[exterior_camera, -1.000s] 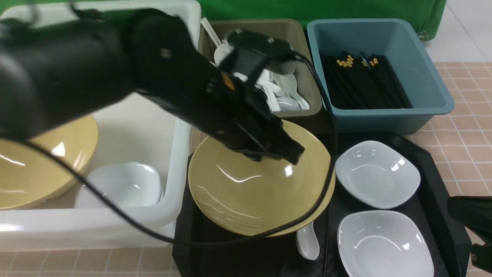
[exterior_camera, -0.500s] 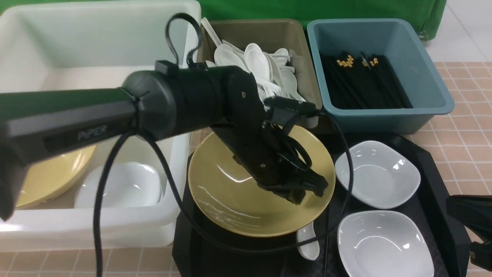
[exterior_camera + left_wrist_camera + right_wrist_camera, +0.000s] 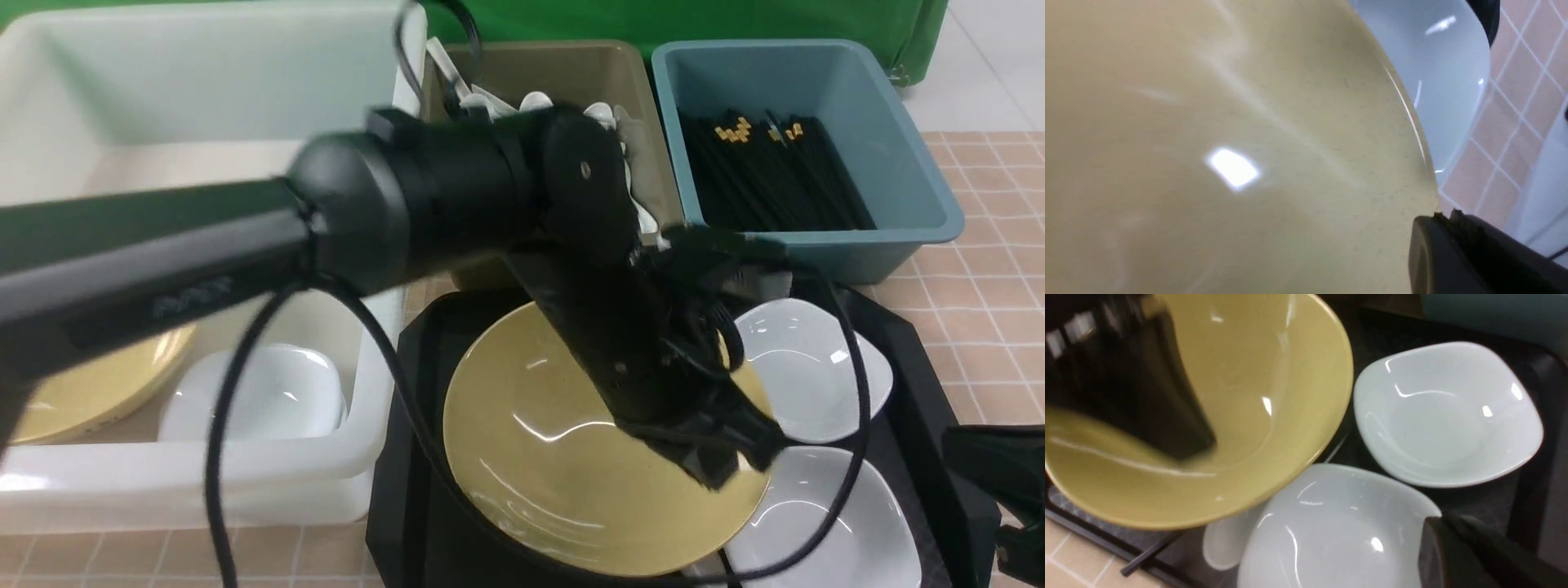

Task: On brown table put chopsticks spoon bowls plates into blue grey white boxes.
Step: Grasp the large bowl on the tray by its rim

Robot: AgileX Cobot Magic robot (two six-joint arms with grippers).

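Note:
A yellow bowl (image 3: 555, 457) sits tilted on the black tray (image 3: 922, 359), its rim overlapping two white plates, the far one (image 3: 824, 367) and the near one (image 3: 824, 523). My left gripper (image 3: 727, 465) is shut, its tips pressed against the bowl's inner wall by the right rim (image 3: 1443, 213); nothing is between the jaws. A white spoon (image 3: 1224, 543) pokes out from under the bowl (image 3: 1274, 396). My right gripper (image 3: 1433, 522) is nearly shut, beside the near plate's (image 3: 1331, 531) edge. Chopsticks (image 3: 775, 180) lie in the blue box (image 3: 922, 204).
The white box (image 3: 204, 482) on the left holds another yellow bowl (image 3: 90, 384) and a white plate (image 3: 269, 396). The grey box (image 3: 571, 73) holds several spoons. The left arm's cable loops over the tray. Brown table (image 3: 988, 278) shows at the right.
The left arm went lower into the bowl and moved right and nearer. The bowl slid with it onto the plates and now covers most of the spoon.

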